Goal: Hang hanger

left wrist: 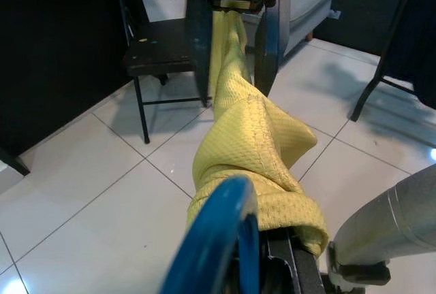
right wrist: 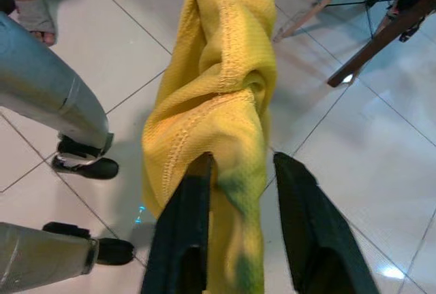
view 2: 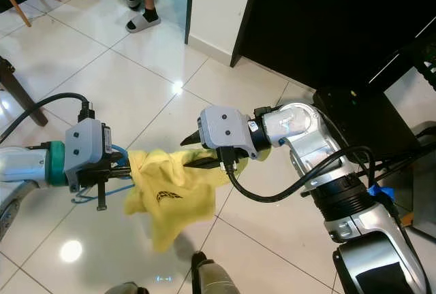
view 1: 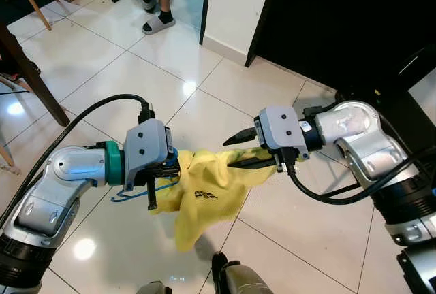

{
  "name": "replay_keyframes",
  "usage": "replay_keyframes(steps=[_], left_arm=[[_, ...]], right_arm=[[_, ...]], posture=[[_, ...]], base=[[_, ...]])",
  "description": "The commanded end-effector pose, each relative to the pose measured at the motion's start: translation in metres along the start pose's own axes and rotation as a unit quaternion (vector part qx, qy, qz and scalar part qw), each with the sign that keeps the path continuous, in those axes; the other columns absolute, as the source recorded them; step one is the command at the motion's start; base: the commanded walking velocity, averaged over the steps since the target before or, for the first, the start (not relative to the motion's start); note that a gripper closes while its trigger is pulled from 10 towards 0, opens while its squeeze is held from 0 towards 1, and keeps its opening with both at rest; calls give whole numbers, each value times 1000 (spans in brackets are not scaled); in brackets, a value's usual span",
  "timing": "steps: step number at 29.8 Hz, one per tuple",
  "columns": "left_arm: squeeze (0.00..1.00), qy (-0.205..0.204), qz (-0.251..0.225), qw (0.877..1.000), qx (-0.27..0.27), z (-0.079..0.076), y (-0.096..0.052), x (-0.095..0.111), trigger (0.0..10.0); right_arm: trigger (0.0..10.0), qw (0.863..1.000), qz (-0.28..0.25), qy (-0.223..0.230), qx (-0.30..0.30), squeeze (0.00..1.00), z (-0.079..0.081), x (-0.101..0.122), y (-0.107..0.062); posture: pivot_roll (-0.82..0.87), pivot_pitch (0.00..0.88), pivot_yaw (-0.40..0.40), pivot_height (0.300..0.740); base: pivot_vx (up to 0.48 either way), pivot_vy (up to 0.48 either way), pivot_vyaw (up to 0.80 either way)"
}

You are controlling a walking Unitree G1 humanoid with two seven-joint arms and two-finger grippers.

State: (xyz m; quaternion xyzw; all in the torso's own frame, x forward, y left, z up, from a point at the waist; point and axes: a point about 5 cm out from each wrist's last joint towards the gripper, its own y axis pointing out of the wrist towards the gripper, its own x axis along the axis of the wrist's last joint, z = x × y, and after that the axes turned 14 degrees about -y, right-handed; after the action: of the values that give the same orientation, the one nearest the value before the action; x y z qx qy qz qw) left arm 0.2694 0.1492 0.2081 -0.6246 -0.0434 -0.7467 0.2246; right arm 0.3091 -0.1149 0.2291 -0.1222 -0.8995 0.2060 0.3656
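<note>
A yellow cloth [view 1: 204,195] hangs bunched between my two grippers above the tiled floor. Its left end is wrapped over a blue hanger [view 1: 136,195], and my left gripper [view 1: 163,171] is shut on that hanger. The hanger's blue rim [left wrist: 218,239] shows close up in the left wrist view, with the cloth [left wrist: 248,137] stretching away from it. My right gripper [view 1: 235,152] reaches in from the right. Its fingers stand apart, one above the other, with the cloth's other end [right wrist: 218,103] lying between them against the lower finger [right wrist: 180,233].
A person's sandalled feet [view 1: 157,18] stand at a doorway at the far left. A dark cabinet [view 1: 340,22] fills the far right. A wooden furniture leg [view 1: 30,76] slants at the left edge. A black chair [left wrist: 163,49] stands beyond the right gripper.
</note>
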Motion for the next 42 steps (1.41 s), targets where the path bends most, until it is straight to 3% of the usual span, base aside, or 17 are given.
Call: replay_keyframes(steps=[1,18,19,24,25,26,29,32,37,40,42], left_arm=[[0,7,-10,1000,-6,-3,1,4,10000],[0,16,-12,1000,16,2,2,4,10000],[1000,14,-18,1000,20,4,2,5,10000],[1000,22,-11,1000,18,4,-4,8,10000],[0,25,-5,1000,18,4,-8,9,10000],[0,28,12,999,17,5,-25,11,10000],[0,30,24,999,16,6,-37,13,10000],[0,3,71,997,4,-2,-79,17,10000],[0,-13,104,994,-19,-15,-92,11,10000],[0,-11,103,995,-11,-14,-91,10,10000],[0,4,100,995,16,-4,-86,8,10000]], right_arm=[[0,1000,-7,23,11,0,6,-4,0],[0,997,-46,42,41,0,9,5,-4],[0,997,-48,42,43,0,9,6,-3],[0,997,-47,43,41,0,9,6,-3],[0,997,-46,43,40,0,9,6,-3],[0,998,-36,46,33,0,9,1,-5],[0,998,-29,48,27,0,9,-2,-7],[0,998,8,64,-5,0,5,-18,-16],[0,997,18,77,-23,0,2,-24,-20],[0,997,16,77,-20,0,2,-24,-20],[0,997,8,77,-12,0,3,-20,-18]], posture=[[20,127,-54,740],[21,117,-49,740],[23,120,-48,740],[23,124,-47,740],[21,127,-44,740],[26,135,-43,740],[26,135,-43,740],[44,148,-52,740],[52,155,-63,740],[49,157,-61,740],[36,158,-61,740]], base=[[0,0,0],[0,0,0],[0,0,0],[0,0,0],[0,0,0],[0,0,0],[0,0,0],[0,0,0],[0,0,0],[0,0,0],[0,0,0]])
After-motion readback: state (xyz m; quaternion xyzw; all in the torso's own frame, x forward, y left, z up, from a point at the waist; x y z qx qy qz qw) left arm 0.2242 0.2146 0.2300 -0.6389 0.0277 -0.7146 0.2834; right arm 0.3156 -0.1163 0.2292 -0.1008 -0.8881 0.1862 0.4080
